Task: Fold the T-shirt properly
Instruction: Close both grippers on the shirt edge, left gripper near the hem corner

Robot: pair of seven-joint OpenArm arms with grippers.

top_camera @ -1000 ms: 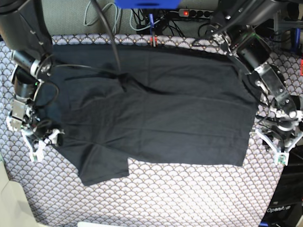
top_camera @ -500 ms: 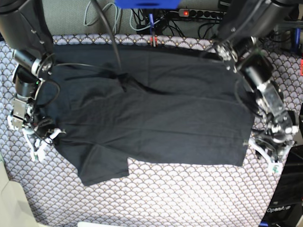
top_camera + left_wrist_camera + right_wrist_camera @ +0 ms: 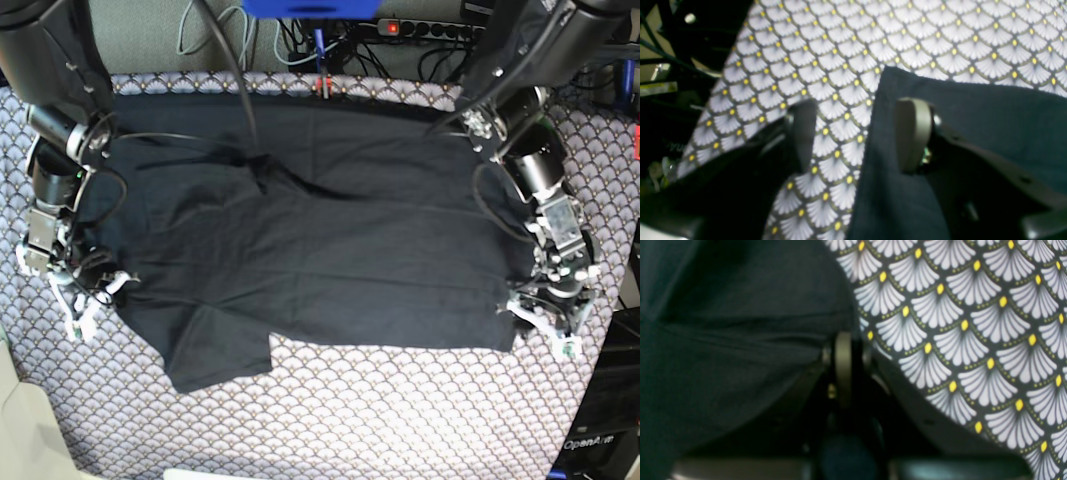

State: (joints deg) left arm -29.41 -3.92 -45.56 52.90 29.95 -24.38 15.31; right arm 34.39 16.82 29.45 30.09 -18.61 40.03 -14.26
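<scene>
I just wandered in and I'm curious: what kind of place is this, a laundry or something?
More likely a robotics lab bench: two arms work a black T-shirt on a fan-patterned tablecloth, with a power strip and tangled cables behind.

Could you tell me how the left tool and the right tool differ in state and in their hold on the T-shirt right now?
The left tool stands open, one finger over the T-shirt corner, the other over the bare tablecloth. The right tool is nearly shut, its fingers most likely pinching cloth at the shirt's edge. The left tool sits at the hem corner, the right near a sleeve. Both are low at the shirt's edges.
</scene>
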